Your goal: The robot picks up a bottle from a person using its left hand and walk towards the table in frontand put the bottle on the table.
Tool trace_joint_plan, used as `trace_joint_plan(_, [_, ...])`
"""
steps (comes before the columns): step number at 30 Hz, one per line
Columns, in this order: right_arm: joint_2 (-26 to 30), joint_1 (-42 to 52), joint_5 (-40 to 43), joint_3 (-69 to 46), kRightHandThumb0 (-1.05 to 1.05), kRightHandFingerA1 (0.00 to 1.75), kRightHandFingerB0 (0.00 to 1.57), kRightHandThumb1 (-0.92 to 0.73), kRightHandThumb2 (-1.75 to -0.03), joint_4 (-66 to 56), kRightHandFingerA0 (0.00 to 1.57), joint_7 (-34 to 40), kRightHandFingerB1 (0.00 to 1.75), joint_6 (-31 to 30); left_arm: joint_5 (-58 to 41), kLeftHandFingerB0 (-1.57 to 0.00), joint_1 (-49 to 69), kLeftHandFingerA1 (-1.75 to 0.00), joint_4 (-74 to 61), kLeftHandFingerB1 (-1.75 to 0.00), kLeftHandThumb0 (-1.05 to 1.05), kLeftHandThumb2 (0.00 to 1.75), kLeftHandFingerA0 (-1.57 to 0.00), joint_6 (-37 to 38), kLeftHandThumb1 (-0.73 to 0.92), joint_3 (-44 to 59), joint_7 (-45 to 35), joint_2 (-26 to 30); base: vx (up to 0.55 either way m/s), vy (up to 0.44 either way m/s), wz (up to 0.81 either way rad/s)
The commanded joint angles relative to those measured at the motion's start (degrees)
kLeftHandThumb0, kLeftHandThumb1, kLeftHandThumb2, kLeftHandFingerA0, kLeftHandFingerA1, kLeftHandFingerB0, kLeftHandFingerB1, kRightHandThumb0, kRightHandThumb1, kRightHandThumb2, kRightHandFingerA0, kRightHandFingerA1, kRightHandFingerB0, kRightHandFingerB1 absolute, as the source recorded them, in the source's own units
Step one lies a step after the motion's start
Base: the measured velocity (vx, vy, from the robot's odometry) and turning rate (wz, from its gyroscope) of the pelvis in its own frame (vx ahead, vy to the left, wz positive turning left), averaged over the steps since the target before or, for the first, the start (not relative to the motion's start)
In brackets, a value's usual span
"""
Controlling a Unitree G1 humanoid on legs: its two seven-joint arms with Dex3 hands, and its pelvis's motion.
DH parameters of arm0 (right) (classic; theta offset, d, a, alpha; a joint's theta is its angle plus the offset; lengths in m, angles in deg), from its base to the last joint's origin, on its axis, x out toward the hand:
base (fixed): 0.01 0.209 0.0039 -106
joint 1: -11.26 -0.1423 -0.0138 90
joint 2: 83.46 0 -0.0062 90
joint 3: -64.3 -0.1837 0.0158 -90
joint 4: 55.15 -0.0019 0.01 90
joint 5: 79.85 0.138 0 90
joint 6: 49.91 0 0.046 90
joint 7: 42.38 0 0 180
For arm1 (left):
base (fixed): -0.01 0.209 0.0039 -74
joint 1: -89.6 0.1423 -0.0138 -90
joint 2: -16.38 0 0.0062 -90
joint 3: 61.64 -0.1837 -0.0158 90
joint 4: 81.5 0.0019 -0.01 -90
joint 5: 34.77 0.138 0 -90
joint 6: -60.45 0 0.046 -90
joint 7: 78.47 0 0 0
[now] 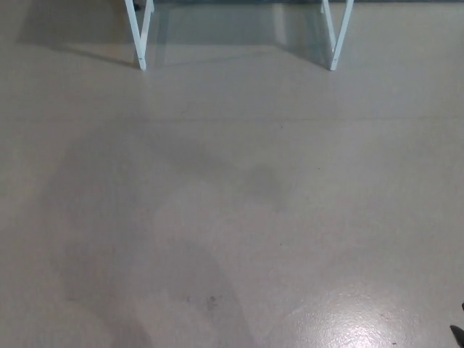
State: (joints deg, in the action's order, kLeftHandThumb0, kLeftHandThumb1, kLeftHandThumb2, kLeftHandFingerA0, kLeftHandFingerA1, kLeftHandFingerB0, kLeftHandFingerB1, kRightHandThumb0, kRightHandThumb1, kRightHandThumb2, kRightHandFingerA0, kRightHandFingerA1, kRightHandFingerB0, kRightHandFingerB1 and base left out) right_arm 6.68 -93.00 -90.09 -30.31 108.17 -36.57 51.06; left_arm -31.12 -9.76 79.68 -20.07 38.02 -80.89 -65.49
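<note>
Looking down, head view: I see mostly bare grey floor (232, 217), with soft shadows across it and a bright patch of glare at the near right.
Table legs: two white legs stand at the far edge, the left table leg (139, 36) and the right table leg (335, 36), well apart. The table top is cut off above the frame.
Bottle: not in view. I cannot say from here where it is or whether it is held.
Person: none shows.
Left hand: out of frame, so I cannot tell whether its fingers are wide, narrow or wrapped round the bottle.
Right hand: only just in frame. A dark sliver (458, 335) at the near right corner is the tip of its fingers.
Step in hand: I judge this to be the wait for a person to hand over the bottle, since my hands are still. Nothing here confirms the handover is done.
Next move: I would stay here and bring the left hand up to the bottle when a person holds it out. Then I would close the left hand round the bottle and take it from the person.
</note>
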Motion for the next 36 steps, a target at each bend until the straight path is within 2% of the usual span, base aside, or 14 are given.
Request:
trace_joint_plan(1, [0.86,0.7,0.28,-0.13,-0.44,0.49,0.42,-0.61,-0.58,1.13,0.67,1.69,0.38,2.37,-0.05,-0.31,0.77,-0.39,1.25,-0.32,-0.27,0.59,-0.5,3.49,0.64,0.13,0.68,0.89,0.0,0.0,0.0])
trace_joint_plan(2, [0.89,0.82,0.08,0.04,-0.52,0.63,0.36,-0.5,-0.81,1.2,0.66,1.83,0.51,2.58,-0.02,-0.31,0.77,-0.4,1.36,-0.32,-0.27,0.59,-0.53,3.47,0.64,0.11,0.74,0.9,0.0,0.0,0.0])
trace_joint_plan(4, [0.91,1.03,-0.07,0.21,-0.5,0.62,0.35,-0.5,-0.82,1.32,0.63,2.06,0.5,2.96,0.06,-0.31,0.69,-0.4,1.69,-0.32,-0.27,0.59,-0.53,3.44,0.64,0.04,0.85,0.94,0.0,0.0,0.0])
trace_joint_plan(5, [0.9,1.05,0.13,0.1,-0.44,0.5,0.41,-0.6,-0.58,1.32,0.68,1.92,0.38,3.01,0.06,-0.31,0.7,-0.4,1.63,-0.32,-0.27,0.59,-0.52,3.45,0.65,0.01,0.86,0.95,0.0,0.0,0.0])
trace_joint_plan(6, [0.87,1.02,0.37,-0.06,-0.49,0.6,0.36,-0.49,-0.81,1.33,0.59,1.71,0.5,2.99,-0.03,-0.31,0.7,-0.4,1.61,-0.32,-0.26,0.59,-0.53,3.47,0.64,0.07,0.84,0.93,0.0,0.0,0.0])
trace_joint_plan(17, [0.78,1.2,0.51,-0.21,-0.48,0.61,0.37,-0.5,-0.81,1.52,0.6,1.54,0.5,3.01,-0.49,-0.31,0.73,-0.39,1.92,-0.32,-0.29,0.58,-0.52,3.59,0.61,0.55,0.47,0.9,0.0,0.0,0.0])
trace_joint_plan(21, [0.78,1.3,0.63,-0.32,-0.49,0.61,0.37,-0.49,-0.81,1.53,0.6,1.52,0.51,3.15,-3.07,-0.25,1.1,-0.38,0.25,-0.35,-0.42,0.64,-0.27,6.67,0.51,2.57,-3.16,0.1,0.0,0.0,0.0])
trace_joint_plan(22, [0.52,1.88,0.48,-0.17,-0.48,0.62,0.4,-0.49,-0.81,1.62,0.62,1.7,0.52,3.43,-3.71,-0.08,2.05,-0.5,-0.86,-0.49,-0.24,0.9,-0.09,9.05,0.37,3.03,-5.17,-0.04,0.0,0.0,0.0])
trace_joint_plan(24, [0.45,1.9,0.4,-0.11,-0.43,0.51,0.45,-0.6,-0.59,1.7,0.7,1.93,0.39,3.3,-4.2,-0.07,2.35,-0.5,-2.18,-0.48,-0.26,0.87,-0.08,10.75,0.31,3.59,-6.98,-0.34,0.0,0.0,0.0])
trace_joint_plan(25, [0.54,1.92,0.03,0.23,-0.5,0.64,0.41,-0.5,-0.81,1.74,0.67,2.03,0.52,3.17,-5.6,-0.17,2.98,-0.31,-5.02,-0.27,-0.5,0.55,-0.21,13.45,0.48,4.02,-10.3,-0.9,0.0,0.0,0.0])
trace_joint_plan(26, [0.56,1.92,-0.1,0.39,-0.44,0.52,0.45,-0.61,-0.59,1.76,0.71,2.01,0.39,3.05,-7.0,0.0,3.6,-0.48,-7.64,-0.46,-0.28,0.85,-0.01,15.1,0.29,4.36,-13.51,-1.36,0.0,0.0,0.0])
trace_joint_plan(27, [0.53,1.91,-0.01,0.38,-0.43,0.51,0.45,-0.61,-0.58,1.77,0.7,1.91,0.39,2.92,-8.32,-0.12,4.53,-0.3,-11.12,-0.25,-0.54,0.55,-0.14,16.21,0.49,4.29,-16.94,-1.73,0.0,0.0,0.0])
trace_joint_plan(29, [0.35,2.45,-0.13,0.61,-0.48,0.61,0.38,-0.49,-0.81,1.83,0.62,1.9,0.5,2.78,-10.19,-0.08,8.89,-0.31,-21.07,-0.23,-0.58,0.7,-0.07,18.55,0.38,2.37,-23.19,-1.91,0.0,0.0,0.0])
trace_joint_plan(36, [0.56,2.83,0.46,-0.01,-0.48,0.6,0.36,-0.5,-0.8,2.08,0.59,1.43,0.5,2.78,-16.07,0.0,24.8,-0.28,-60.23,-0.15,-0.57,0.76,-0.01,11.94,0.35,-5.59,-30.95,0.94,0.0,0.0,0.0])
